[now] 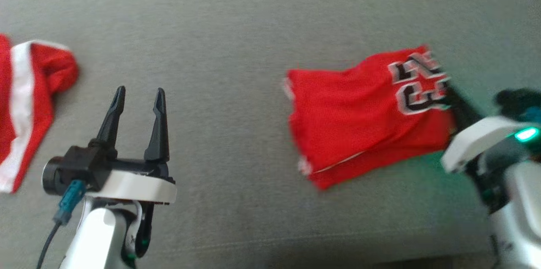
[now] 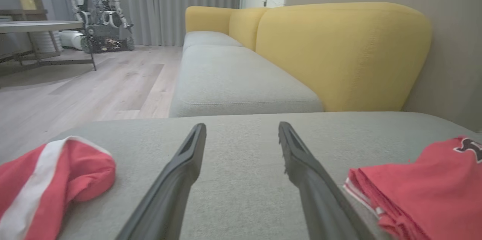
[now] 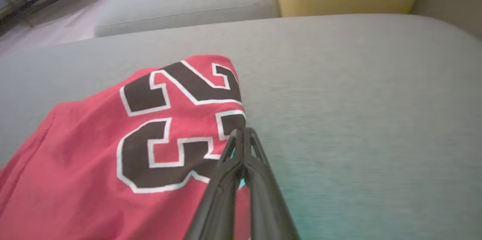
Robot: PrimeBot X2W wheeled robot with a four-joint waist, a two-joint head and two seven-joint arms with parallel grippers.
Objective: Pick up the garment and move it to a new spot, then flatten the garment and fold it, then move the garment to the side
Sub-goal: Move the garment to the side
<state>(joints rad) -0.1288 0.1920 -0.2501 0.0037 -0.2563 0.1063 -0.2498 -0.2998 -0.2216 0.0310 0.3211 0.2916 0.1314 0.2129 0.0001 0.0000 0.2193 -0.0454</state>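
Since the folded red jersey [image 1: 363, 121] looks light and limp, a pinch through all its layers at an edge should carry it. From the head, it lies to the right on the grey woven cushion [image 1: 236, 28]. Left wrist: the left gripper [image 2: 242, 126] is spread and empty. Right wrist: the right gripper [image 3: 241, 132] is clenched on the jersey's numbered edge.

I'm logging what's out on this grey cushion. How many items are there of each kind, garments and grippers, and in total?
Folded red jersey with black numbers: 1
Crumpled red garment with a white stripe: 1
Dark two-fingered grippers: 2 (left gripper open, right gripper shut on the jersey's edge)
Total: 4
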